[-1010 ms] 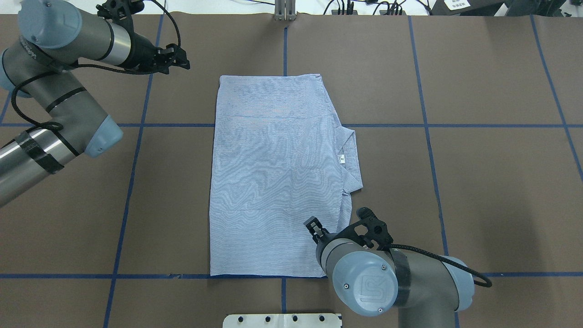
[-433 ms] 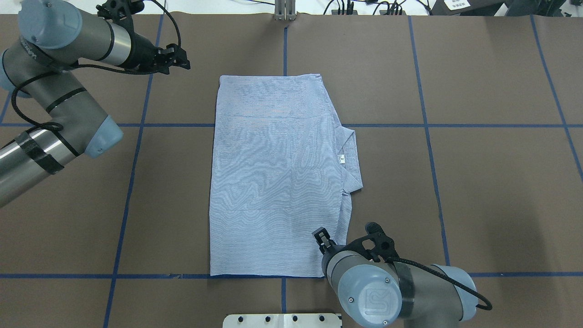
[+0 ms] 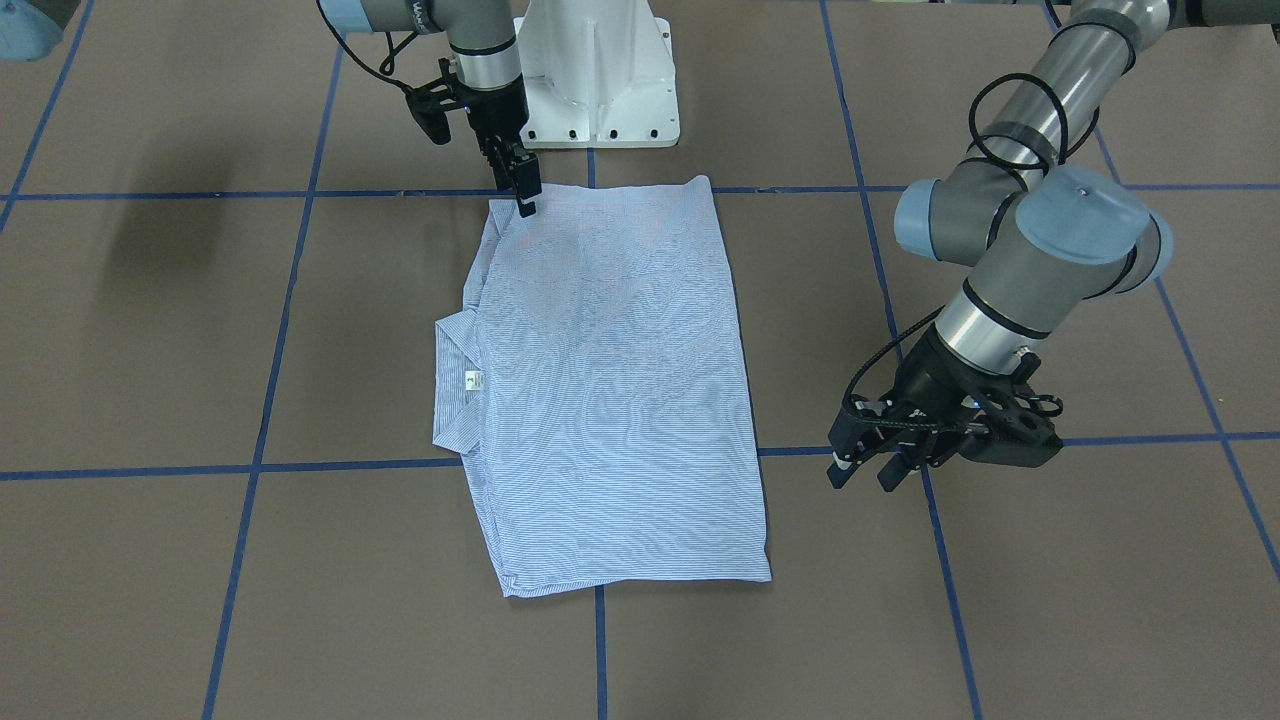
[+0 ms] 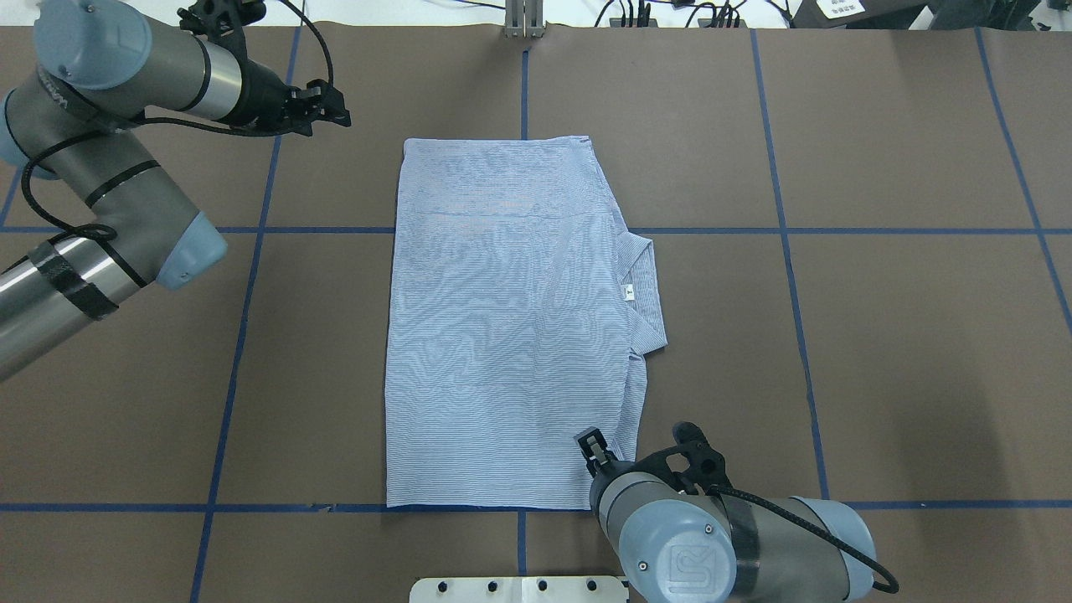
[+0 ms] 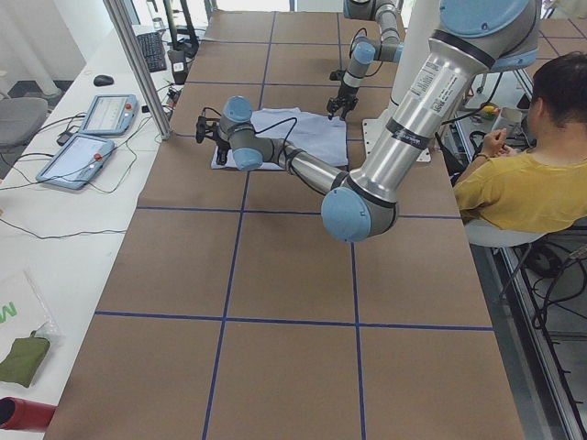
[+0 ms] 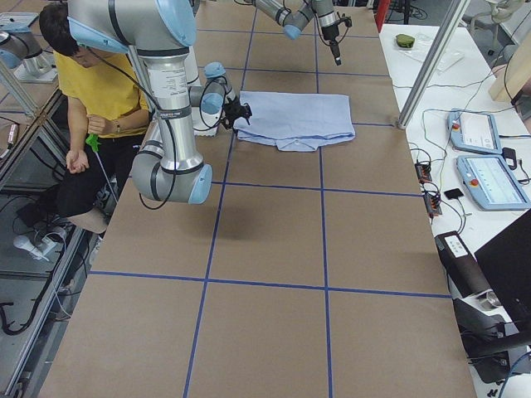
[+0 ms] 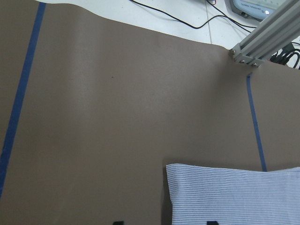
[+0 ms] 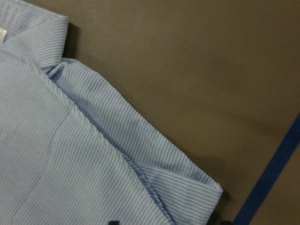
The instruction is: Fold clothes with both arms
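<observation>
Left claw and right claw gape empty; shirt neck tag bears a mark, perhaps a size, unreadable.

Open worktop rings the shirt.
Wide passage at 3 and 9 o'clock of it; right claw hangs over its 5 o'clock corner, left claw stands off at 10, a metal post at 12, the white base at 6.

1 shirt, 2 arms, 2 pincers, 1 operator, 2 ctrl pendants, 1 pedestal
</observation>
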Tool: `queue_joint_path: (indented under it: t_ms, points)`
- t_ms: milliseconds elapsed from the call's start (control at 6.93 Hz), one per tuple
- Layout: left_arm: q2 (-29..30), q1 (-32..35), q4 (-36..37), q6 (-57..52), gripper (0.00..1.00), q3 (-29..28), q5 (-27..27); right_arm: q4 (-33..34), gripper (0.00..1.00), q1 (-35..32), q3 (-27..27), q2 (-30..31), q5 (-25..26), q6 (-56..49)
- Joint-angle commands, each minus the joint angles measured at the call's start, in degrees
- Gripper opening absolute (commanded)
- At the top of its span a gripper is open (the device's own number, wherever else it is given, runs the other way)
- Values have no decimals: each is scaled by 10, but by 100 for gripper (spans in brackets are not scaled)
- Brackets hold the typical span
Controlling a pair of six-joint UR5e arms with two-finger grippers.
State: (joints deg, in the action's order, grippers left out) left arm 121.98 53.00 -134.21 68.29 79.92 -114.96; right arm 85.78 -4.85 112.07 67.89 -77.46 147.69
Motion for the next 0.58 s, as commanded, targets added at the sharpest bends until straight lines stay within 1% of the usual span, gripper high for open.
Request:
queue_joint_path:
  t_ms: [0, 433]
  points:
    - [-1, 0, 0, 0, 67, 2, 0, 0, 77, 1, -4, -2, 11, 9]
    - [0, -1, 0, 0, 67, 2, 0, 0, 77, 2, -12, -3, 14, 10]
